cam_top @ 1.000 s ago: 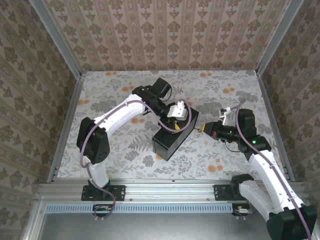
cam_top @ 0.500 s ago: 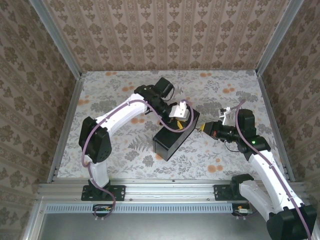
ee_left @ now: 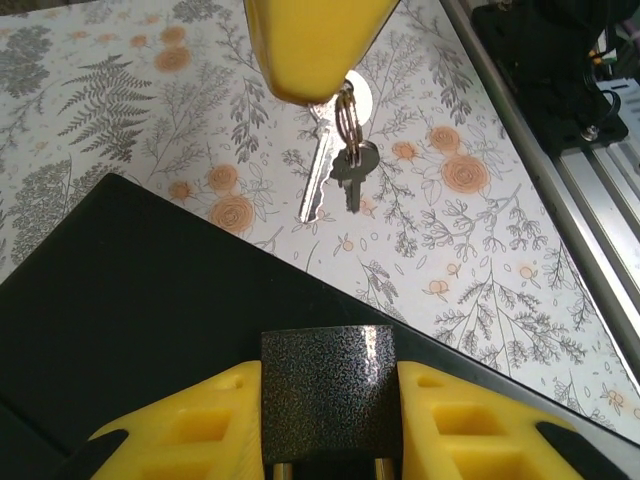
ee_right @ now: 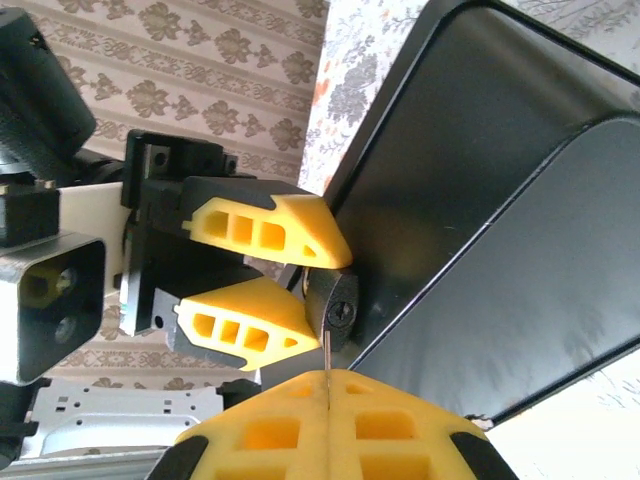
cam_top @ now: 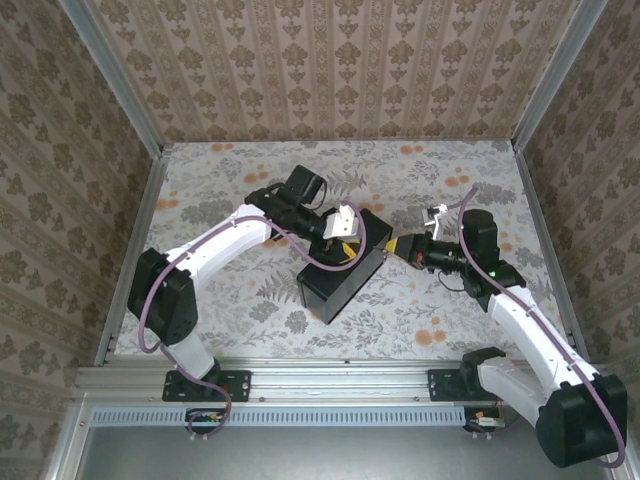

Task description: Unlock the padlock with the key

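Left gripper is clamped on the padlock. In the left wrist view the dark speckled body is seen pinched between both yellow fingers, with its two shackle legs running back between them. The padlock is held over the top of the black box, near the middle of the box's right long edge.

Right gripper is closed on the key. In the right wrist view a thin blade is seen edge-on, projecting from the seam between the shut fingers. The blade is pointed at the keyhole face of the padlock. Its tip is located just below the keyhole. Whether it is touching or has entered cannot be told.

Two spare keys are seen in the left wrist view, hanging on a ring from the right gripper's tip above the floral table.

The two grippers are facing each other, tips close, near the box's right long edge. The box is lying diagonally at mid-table.
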